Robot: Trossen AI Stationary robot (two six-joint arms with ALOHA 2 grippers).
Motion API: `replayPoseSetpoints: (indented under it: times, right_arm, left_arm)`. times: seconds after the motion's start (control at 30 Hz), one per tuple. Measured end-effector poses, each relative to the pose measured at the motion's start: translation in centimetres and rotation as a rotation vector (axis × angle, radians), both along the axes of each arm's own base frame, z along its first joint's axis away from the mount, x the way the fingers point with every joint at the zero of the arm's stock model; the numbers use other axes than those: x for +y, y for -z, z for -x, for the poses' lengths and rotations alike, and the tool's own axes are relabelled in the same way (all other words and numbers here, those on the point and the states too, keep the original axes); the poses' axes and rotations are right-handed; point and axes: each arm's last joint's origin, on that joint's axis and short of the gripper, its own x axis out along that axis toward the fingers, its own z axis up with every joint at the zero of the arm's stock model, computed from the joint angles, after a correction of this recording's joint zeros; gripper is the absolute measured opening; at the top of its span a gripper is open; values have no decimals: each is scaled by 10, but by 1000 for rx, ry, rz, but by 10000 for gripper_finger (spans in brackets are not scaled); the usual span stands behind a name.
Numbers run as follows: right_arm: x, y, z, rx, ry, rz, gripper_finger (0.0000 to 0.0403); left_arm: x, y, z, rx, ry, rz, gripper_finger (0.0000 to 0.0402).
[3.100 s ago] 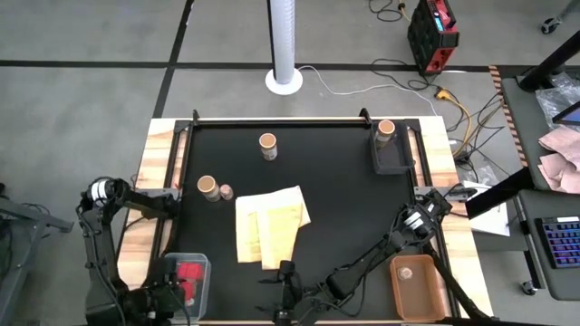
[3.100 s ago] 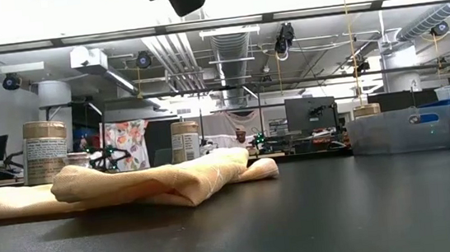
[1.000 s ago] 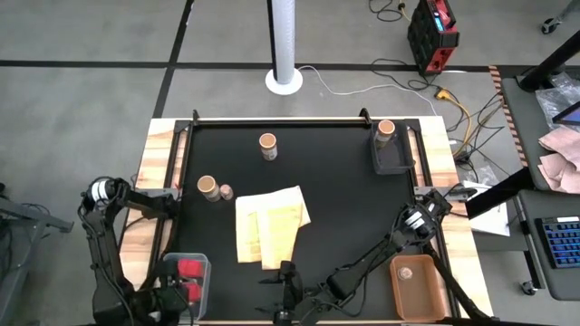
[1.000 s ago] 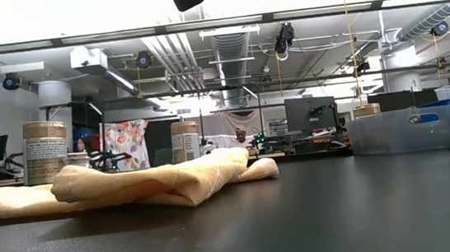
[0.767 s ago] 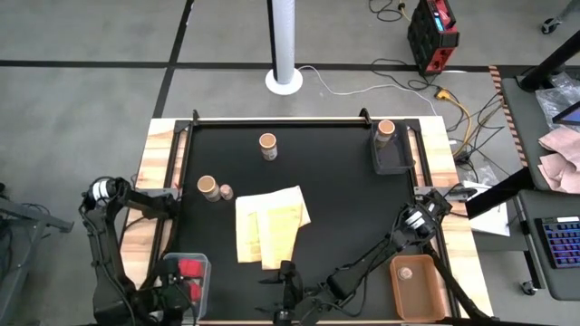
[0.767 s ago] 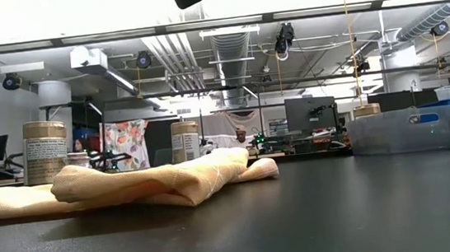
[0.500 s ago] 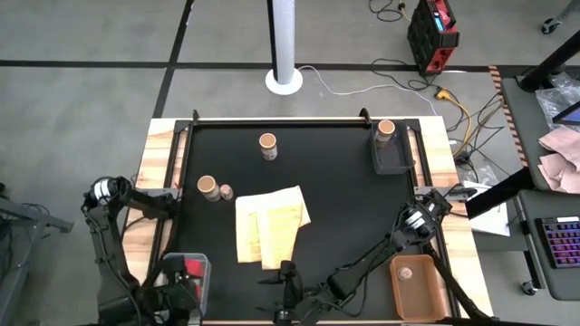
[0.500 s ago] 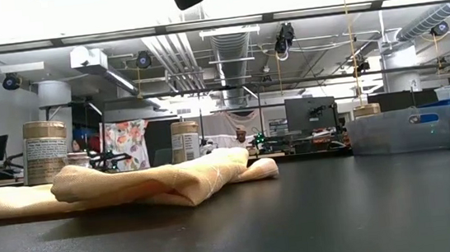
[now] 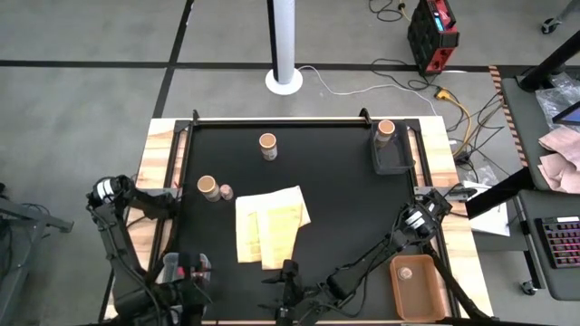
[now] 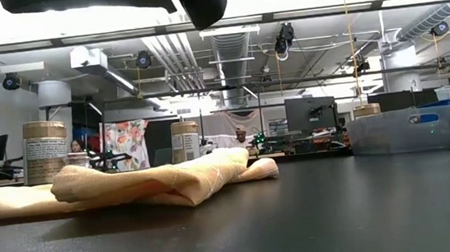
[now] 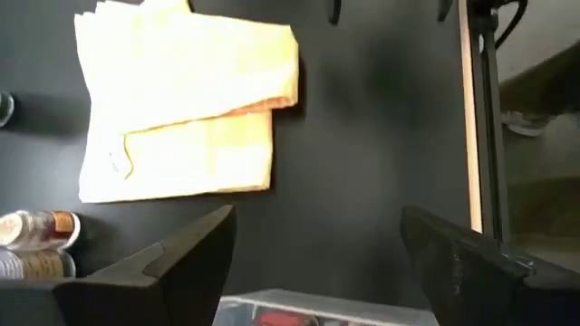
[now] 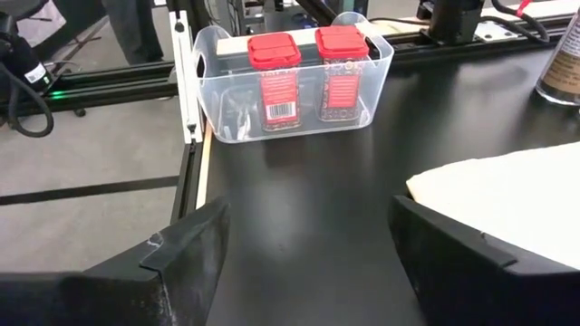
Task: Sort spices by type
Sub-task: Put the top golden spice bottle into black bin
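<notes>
Spice containers with bright red square lids, two of them (image 12: pixel 273 80) (image 12: pixel 341 74), stand upright side by side in a clear plastic bin (image 12: pixel 297 122), straight ahead of the right gripper (image 12: pixel 308 263), whose two dark fingers stand apart with nothing between them. We see the left gripper (image 11: pixel 317 258) hovering just above that same bin at the table's near left corner, its fingers likewise spread wide and empty, with the bin's rim and a strip of red lid showing between them.

Beyond the left gripper lies a folded yellow cloth (image 9: pixel 269 226), flat on the black table top (image 9: pixel 344 199) and also just off to the side of the right gripper's line of sight. Past the cloth, farther from both grippers, a short round jar with a tan-brown top (image 9: pixel 207 187) stands with a tiny pale round jar (image 9: pixel 226 192) touching or just beside it; we cannot tell which. A second tan-topped jar (image 9: pixel 267 144) stands alone near the table's far edge. A third tan-topped jar (image 9: pixel 386 130) sits in a dark grey tray (image 9: pixel 393 159) at the far right corner, well apart from both grippers. Beside the right arm, a brown rectangular tray (image 9: pixel 417 290) holds another tiny pale round jar (image 9: pixel 406 272).
</notes>
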Motion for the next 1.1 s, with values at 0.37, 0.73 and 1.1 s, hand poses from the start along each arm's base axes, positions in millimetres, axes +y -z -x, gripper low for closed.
replayPoseSetpoints:
  times: [0.37,0.73,1.1]
  right_arm:
    - [0,0,0,5,0,3,285]
    - [-6,-6,8,98,49,-31,281]
    - [-29,-27,41,346,252,-121,253]
  left_arm:
    - [-1,-1,-4,-44,16,-5,294]
    - [0,-3,-10,-147,-7,-31,294]
    - [-1,-4,-15,-216,-23,-33,287]
